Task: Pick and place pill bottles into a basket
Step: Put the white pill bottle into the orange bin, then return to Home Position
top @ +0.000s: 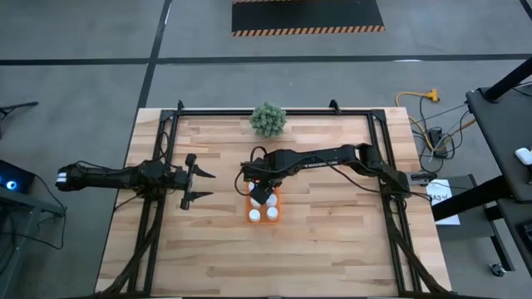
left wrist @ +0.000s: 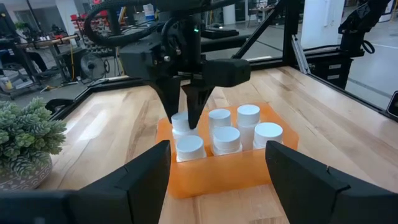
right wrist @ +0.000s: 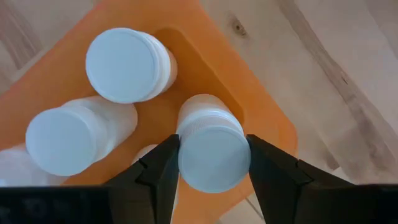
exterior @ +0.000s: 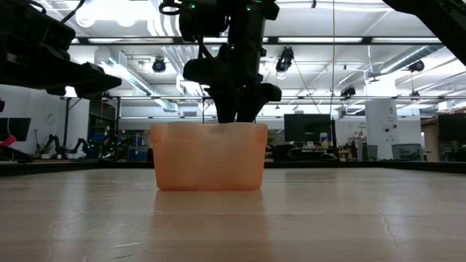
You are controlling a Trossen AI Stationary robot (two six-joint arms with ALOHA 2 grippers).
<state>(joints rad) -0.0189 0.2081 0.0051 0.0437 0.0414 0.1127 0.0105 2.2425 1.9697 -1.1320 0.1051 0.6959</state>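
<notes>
High view shows my right gripper (top: 263,193) reaching down over the basket (top: 263,218), which sits near the middle of the desk (top: 332,241), at about 6 o'clock from the potted plant (top: 268,120). Right wrist view shows my two fingers (right wrist: 158,171) standing on either side of a pill bottle (right wrist: 213,151) at a corner of the basket (right wrist: 261,118); they lie just beside its cap, and whether they are gripping it or have let go, I cannot tell. Two more bottles (right wrist: 121,64) stand upright next to it. Left wrist view shows six bottles (left wrist: 248,116) in the basket (left wrist: 217,174), in two rows of three. My left gripper (top: 198,186) hovers with its fingers spread wide, at about 9 o'clock from the basket and well apart from it.
</notes>
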